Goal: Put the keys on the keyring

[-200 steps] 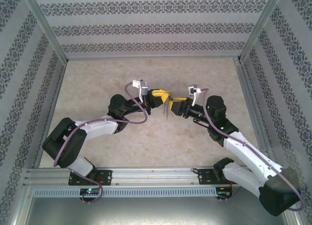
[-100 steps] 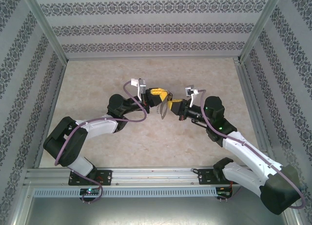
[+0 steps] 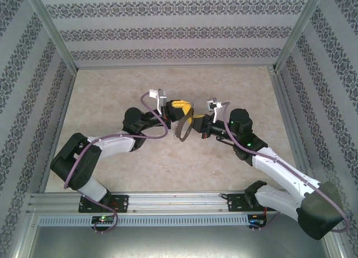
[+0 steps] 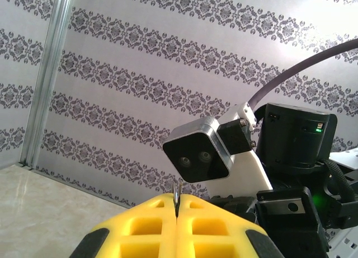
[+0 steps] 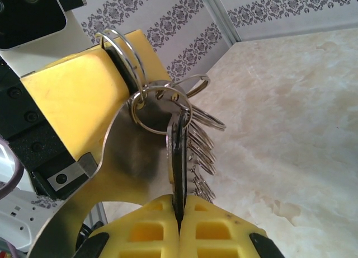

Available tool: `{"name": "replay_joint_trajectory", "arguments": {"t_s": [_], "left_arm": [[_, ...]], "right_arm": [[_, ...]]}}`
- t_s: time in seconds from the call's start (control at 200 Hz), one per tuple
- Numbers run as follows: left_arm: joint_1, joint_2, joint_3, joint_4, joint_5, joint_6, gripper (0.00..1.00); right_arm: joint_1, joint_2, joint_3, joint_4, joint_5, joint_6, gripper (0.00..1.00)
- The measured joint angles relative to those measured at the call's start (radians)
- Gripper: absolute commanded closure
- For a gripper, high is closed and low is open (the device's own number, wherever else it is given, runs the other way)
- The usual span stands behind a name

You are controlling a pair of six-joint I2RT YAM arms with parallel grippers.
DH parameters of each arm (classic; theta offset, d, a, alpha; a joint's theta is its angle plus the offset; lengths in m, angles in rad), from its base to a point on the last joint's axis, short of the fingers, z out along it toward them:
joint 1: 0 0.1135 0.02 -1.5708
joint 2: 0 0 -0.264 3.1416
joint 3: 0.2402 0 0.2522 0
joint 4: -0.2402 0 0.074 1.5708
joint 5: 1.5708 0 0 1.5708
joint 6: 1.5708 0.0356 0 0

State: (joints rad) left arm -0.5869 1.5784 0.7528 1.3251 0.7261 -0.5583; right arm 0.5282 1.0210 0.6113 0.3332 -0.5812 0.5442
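Top view first: both arms are meeting in the air over the middle of the worktop point(image 3: 123, 84), left tool point(image 3: 182, 107) and right tool point(image 3: 194, 122) nearly nose to nose. A big oval keyring with small rings on it is hanging between them, off the surface.

Left wrist view: my left tool is pinching fully closed on a thin sliver of metal point(image 4: 177, 192) poking up between the yellow fingers. I'm guessing that's the wire of the keyring, but it's too thin to swear to.

Right wrist view: my right tool is clamping shut on a dark flat key point(image 5: 178, 157), edge-on between the fingers. Across from it the left tool's yellow fingers are gripping the keyring point(image 5: 120, 48), and a second loop point(image 5: 146, 125) is dangling off that with a fan of small rings on it.

So most of the small rings are looking empty still. The key I'm gripping is sitting with its head right at that dangling loop, but I can't tell if it's fully threaded on.
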Motion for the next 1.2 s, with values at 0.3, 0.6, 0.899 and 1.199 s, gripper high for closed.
{"name": "replay_joint_trajectory", "arguments": {"t_s": [0.3, 0.6, 0.899, 1.199], "left_arm": [[0.000, 0.001, 0.001, 0.002, 0.007, 0.000, 1.00], [0.000, 0.001, 0.002, 0.008, 0.007, -0.001, 1.00], [0.032, 0.044, 0.016, 0.014, 0.064, -0.073, 1.00], [0.040, 0.053, 0.051, 0.016, 0.133, -0.157, 1.00]], "right_arm": [[-0.006, -0.042, 0.011, -0.092, -0.010, -0.053, 0.62], [-0.169, -0.250, -0.061, -0.182, 0.077, -0.028, 0.42], [-0.172, -0.201, -0.056, -0.106, 0.164, 0.046, 0.45], [-0.097, -0.041, 0.035, 0.028, 0.117, 0.087, 0.53]]}}
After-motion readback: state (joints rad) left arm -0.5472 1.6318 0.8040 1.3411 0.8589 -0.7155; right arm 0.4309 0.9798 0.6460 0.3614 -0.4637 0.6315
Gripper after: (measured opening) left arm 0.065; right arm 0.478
